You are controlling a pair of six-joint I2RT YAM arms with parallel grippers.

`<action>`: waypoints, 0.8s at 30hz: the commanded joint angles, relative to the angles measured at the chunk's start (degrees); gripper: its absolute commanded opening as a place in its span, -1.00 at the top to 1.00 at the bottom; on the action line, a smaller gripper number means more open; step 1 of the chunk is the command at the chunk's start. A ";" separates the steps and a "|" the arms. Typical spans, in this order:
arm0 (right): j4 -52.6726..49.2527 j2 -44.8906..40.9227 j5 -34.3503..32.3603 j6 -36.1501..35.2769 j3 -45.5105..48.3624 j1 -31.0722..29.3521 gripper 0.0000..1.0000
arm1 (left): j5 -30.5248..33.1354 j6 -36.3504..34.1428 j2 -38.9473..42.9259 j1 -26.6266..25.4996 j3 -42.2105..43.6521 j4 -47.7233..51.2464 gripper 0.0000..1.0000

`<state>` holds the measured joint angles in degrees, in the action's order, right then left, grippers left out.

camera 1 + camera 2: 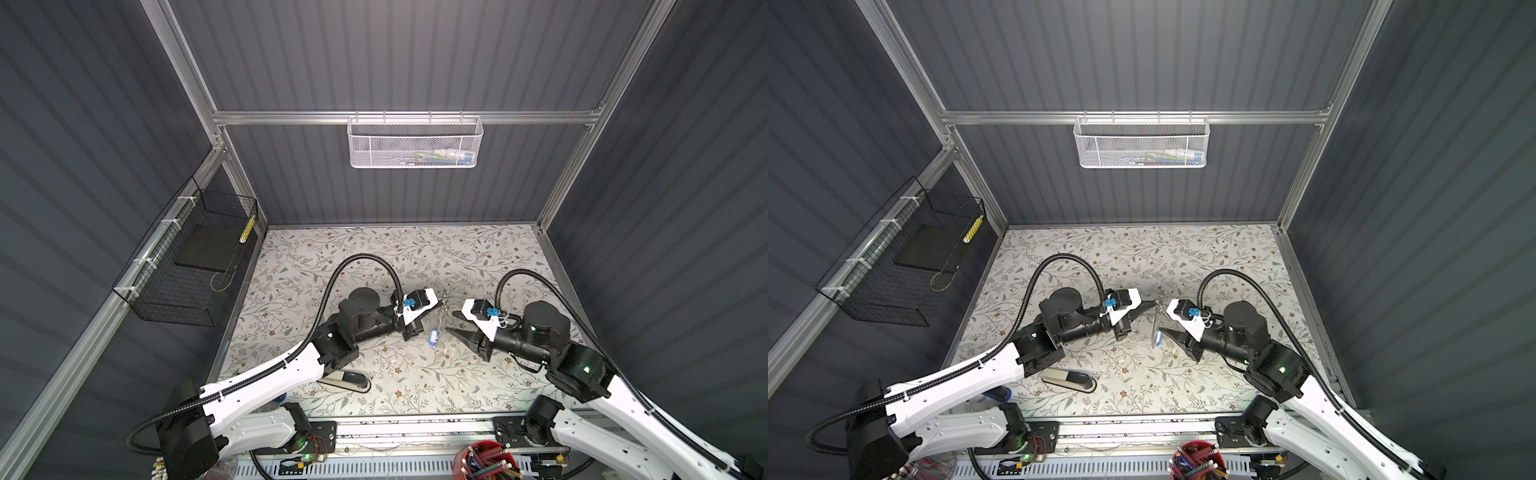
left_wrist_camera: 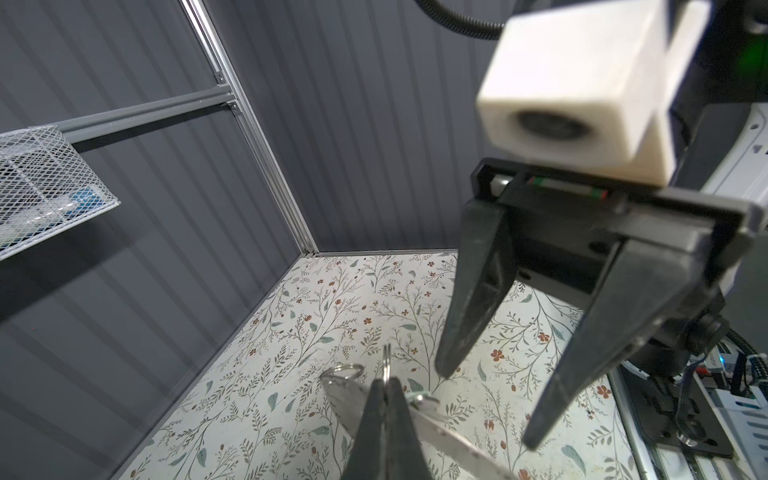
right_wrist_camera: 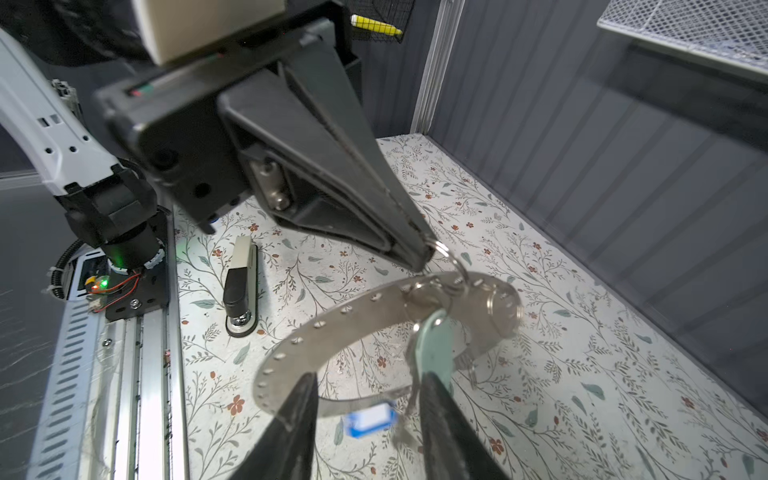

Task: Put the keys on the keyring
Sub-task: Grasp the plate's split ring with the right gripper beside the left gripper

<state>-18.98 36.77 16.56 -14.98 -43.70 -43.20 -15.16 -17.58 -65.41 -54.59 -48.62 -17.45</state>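
Keyring (image 3: 328, 328) hangs from the left gripper (image 3: 422, 259), clamped on its small split ring (image 3: 442, 249); mint-tagged key (image 3: 434, 349) and blurred blue-tagged key (image 3: 370, 417) dangle there. Right gripper (image 2: 490, 405) stands open, empty.

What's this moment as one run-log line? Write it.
left end effector: shut on small ring, keyring hanging | right end effector: open, beside green-tagged key | blue-tagged key: blurred, attachment unclear

A robot lab cell: aluminium frame (image 1: 274, 118), grey panel walls (image 1: 395, 54), two bench-mounted arms (image 1: 266, 374).
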 commanded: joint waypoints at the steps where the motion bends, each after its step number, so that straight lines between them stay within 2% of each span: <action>1: -6.55 -1.53 1.61 -3.13 -3.78 0.35 0.14 | -6.24 0.93 0.90 0.93 0.20 -2.81 1.00; 5: -6.30 -0.62 2.11 -2.36 -7.00 1.22 0.35 | -11.26 0.65 0.34 1.40 -0.72 -1.21 1.00; 7: -6.53 0.64 4.48 -2.00 -9.00 1.60 0.37 | -12.28 0.70 0.37 1.45 -0.99 -0.92 1.00; 14: -8.30 5.15 6.31 -1.90 -12.16 3.19 0.45 | -15.71 0.59 -0.01 1.49 -2.36 0.73 1.00; 24: -8.55 7.35 7.90 -0.84 -11.17 4.80 0.54 | -17.54 0.32 -0.24 1.47 -3.43 2.15 1.00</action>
<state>-26.83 44.34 23.20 -16.53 -55.18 -39.00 -30.33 -17.32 -65.52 -53.19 -48.95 -14.90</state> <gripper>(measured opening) 0.233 0.047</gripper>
